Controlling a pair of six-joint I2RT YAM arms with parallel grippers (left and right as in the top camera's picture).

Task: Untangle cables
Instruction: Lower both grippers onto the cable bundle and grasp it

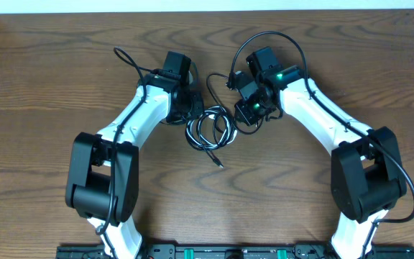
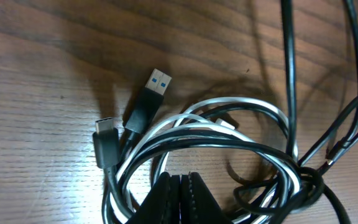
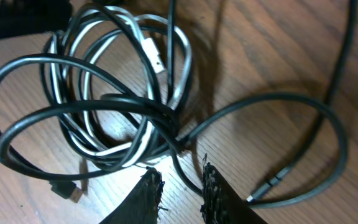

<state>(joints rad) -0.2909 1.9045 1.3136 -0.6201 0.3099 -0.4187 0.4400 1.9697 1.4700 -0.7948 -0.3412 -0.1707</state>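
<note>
The cables lie coiled together mid-table: a long black cord (image 1: 221, 137) and a white cord (image 1: 201, 121) looped inside it. In the left wrist view the white cord (image 2: 229, 102) and black cord (image 2: 229, 146) wrap round my left gripper (image 2: 180, 180), which is shut, its tips held above the table at the coil's edge; a black USB plug (image 2: 148, 102) points away. My left gripper (image 1: 187, 108) is at the coil's upper left, my right gripper (image 1: 244, 115) at its right. The right gripper (image 3: 180, 183) stands narrowly open astride one black cord (image 3: 191, 177) strand leaving the knot (image 3: 169, 127). The white cord (image 3: 129, 25) lies beyond.
Thick black robot wires arc behind each arm (image 1: 124, 57) (image 1: 279, 34). A loose loop of the black cord with a small plug (image 3: 272, 183) lies right of the right fingers. Another plug end (image 1: 219, 164) trails toward the front. The table's far edge (image 1: 207, 14) is well behind.
</note>
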